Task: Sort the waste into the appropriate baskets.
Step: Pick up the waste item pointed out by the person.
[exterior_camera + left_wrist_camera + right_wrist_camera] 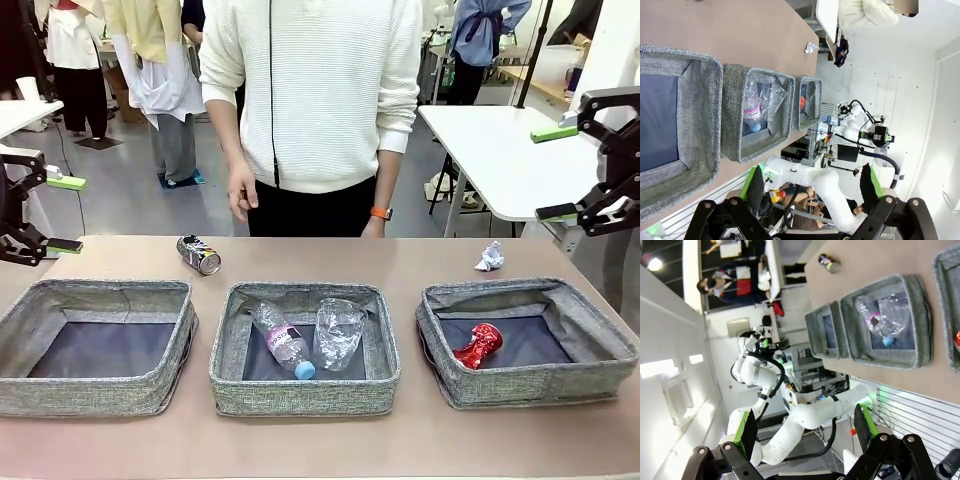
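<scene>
My left gripper (pixel 62 213) and right gripper (pixel 556 172) hang, jaws apart — dark can (pixel 198 254) and paper ball (pixel 489 257) lie on the surface (pixel 330 260).

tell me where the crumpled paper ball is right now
In the front view the paper ball lies on the bare tabletop on the robot's right side, just beyond the far rim of the right basket, which holds the red can.
</scene>
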Robot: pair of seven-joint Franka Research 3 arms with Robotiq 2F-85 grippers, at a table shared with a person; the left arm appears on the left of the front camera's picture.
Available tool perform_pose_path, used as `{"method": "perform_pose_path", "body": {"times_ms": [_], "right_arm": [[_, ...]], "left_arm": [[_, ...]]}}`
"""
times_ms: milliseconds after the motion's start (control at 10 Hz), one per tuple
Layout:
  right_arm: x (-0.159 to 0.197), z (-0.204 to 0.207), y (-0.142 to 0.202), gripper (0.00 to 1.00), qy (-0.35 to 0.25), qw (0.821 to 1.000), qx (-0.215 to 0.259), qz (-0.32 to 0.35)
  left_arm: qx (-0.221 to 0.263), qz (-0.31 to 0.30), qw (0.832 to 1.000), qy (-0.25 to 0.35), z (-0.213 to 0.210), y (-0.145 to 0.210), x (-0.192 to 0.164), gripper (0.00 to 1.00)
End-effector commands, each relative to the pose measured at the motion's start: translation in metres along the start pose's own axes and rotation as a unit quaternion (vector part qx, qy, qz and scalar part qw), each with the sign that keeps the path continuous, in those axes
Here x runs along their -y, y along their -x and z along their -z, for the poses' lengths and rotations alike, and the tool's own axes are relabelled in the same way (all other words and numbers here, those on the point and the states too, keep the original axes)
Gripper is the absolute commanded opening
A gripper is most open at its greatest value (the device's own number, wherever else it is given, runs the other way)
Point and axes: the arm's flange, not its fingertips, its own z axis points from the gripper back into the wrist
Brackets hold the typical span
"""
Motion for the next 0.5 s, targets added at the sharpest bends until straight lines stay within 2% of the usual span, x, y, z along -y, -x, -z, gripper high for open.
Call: {"method": "perform_pose_path", "body": {"times_ms": [0, 400], "right_arm": [[-0.003, 0.0009, 0.0018, 1.0, -0.005, 1.0, 0.0, 0.006], [-0.003, 0.0009, 0.0018, 1.0, -0.005, 1.0, 0.0, 0.006]], "left_arm": [[-0.006, 0.01, 1.0, -0.001, -0.002, 0.0016, -0.0015, 1.0], [-0.006, 0.01, 1.0, -0.001, -0.002, 0.0016, -0.0015, 1.0]]}}
